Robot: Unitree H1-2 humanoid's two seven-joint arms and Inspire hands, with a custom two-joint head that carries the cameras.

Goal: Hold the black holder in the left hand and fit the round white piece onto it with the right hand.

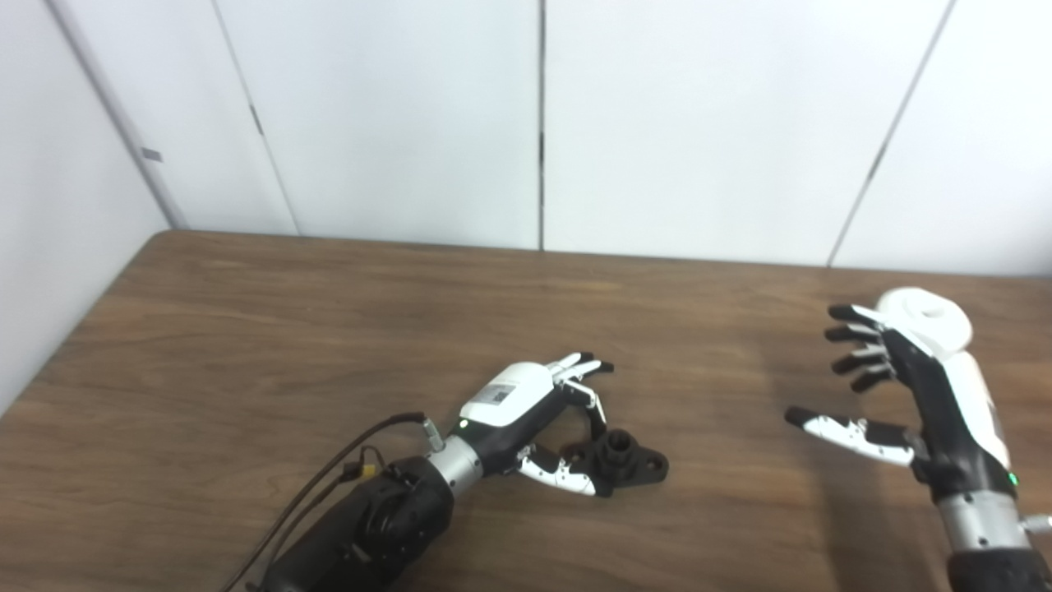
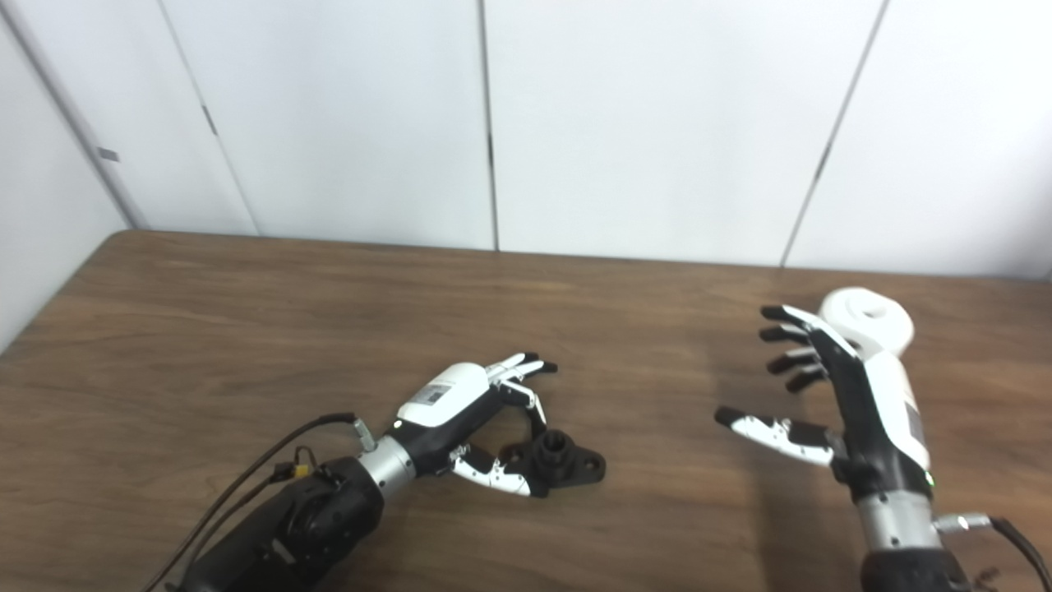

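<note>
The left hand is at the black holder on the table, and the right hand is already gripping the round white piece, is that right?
Not quite. In the right eye view the right hand is open and holds nothing; the round white piece lies on the table behind it. The left hand is at the black holder.

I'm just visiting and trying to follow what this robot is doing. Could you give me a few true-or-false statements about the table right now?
1. The black holder lies on the table. True.
2. The right hand grips the round white piece. False: its fingers are spread open, with the piece lying behind them.
3. The left hand is at the holder, fingers around its near end. True.
4. The white piece already sits on the holder. False: they lie far apart.
</note>
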